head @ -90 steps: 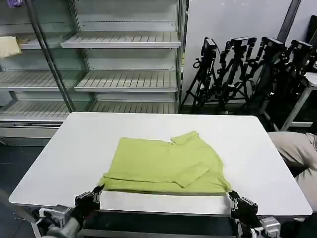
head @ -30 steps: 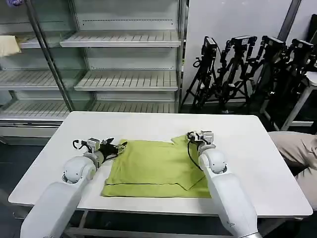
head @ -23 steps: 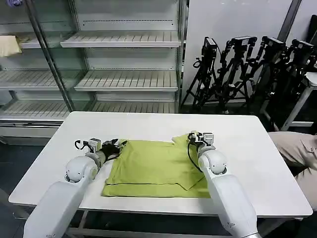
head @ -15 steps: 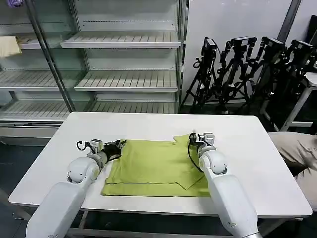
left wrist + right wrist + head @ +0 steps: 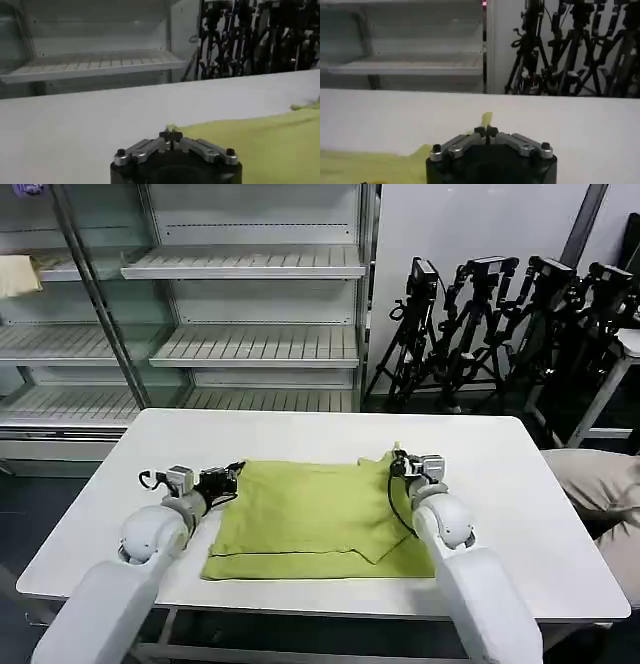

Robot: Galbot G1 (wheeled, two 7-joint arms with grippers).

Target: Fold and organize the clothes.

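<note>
Left hand (image 5: 237, 471) pinched on far-left corner of lime-green T-shirt (image 5: 310, 514), folded flat mid-surface (image 5: 520, 514). Right hand (image 5: 397, 459) pinched on its far-right corner. Empty shelves (image 5: 250, 344) behind.

One T-shirt (image 5: 318, 516), one table (image 5: 520, 514), two hands, several tripods (image 5: 500, 324)

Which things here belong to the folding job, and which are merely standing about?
Job:
lime-green T-shirt
left gripper, shut on the shirt's far left corner
right gripper, shut on its far right corner
white table

Standing about:
shelving unit
camera tripods
pale cream cloth on a shelf
</note>
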